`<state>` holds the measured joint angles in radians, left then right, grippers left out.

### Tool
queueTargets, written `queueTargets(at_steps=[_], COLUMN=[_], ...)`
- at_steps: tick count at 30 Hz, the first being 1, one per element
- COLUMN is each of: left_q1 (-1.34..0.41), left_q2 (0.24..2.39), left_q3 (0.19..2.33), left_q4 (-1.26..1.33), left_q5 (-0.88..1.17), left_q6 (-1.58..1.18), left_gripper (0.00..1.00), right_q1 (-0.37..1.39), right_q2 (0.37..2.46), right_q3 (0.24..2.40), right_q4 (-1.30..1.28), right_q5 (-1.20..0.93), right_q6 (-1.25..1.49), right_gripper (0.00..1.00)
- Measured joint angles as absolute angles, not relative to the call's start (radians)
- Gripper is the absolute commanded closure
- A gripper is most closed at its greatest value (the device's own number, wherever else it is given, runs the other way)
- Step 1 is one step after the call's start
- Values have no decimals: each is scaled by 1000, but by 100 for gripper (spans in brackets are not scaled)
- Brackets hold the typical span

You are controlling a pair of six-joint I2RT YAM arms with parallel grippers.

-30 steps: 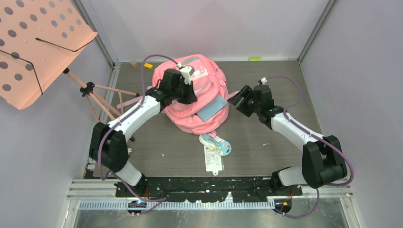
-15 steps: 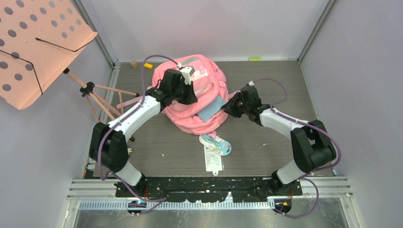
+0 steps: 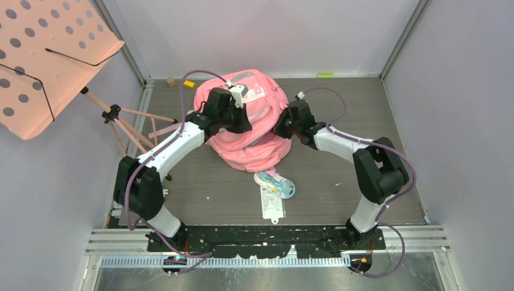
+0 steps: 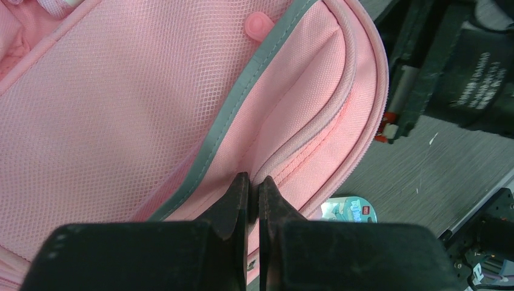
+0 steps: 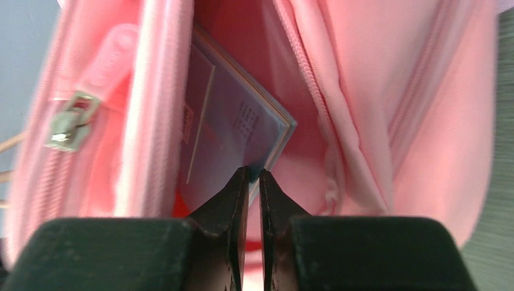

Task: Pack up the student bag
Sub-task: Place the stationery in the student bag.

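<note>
Student bag (image 3: 245, 151) seam pinched by left pincer (image 4: 253, 180) — right pincer (image 5: 253, 173) closed at book (image 5: 236, 121) corner.

Dark grey wood-grain tabletop (image 3: 339, 182), carrying a large pink fabric backpack (image 3: 242, 154) lying at centre-far. Just in front of it: a flat white blister card with a blue-and-pink item (image 3: 274, 191). Near the far edge: small yellow block (image 3: 189, 83), tan cube (image 3: 171, 81) beside it at left, green strip (image 3: 325, 75) at right; a few white scraps scattered.
</note>
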<state>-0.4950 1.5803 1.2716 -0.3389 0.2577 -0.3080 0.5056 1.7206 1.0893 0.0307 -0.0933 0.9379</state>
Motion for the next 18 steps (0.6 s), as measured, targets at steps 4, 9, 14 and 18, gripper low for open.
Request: queueTargets(at_steps=[4,9,14,18], left_q1=[-492,-481,-482,-487], left_q2=[1580,1580,1579,1579], left_q3=[1272,1272,1272,1273], left_q4=[-339,-343,-345,-349], left_q5=[263,260,245,237], left_q6=[-312,-312,-313,-316], left_gripper=[100,100,100,100], right_q1=[538,563,575,586], right_q2=[1800,1835,1829,1752], right_q3=[1097,1097,1067,963], right_q4=[103,216,276,284], right_q5=[-90,-72,-36,6], right_q6=[952,979,976,957], right_gripper=[85,84,62,39])
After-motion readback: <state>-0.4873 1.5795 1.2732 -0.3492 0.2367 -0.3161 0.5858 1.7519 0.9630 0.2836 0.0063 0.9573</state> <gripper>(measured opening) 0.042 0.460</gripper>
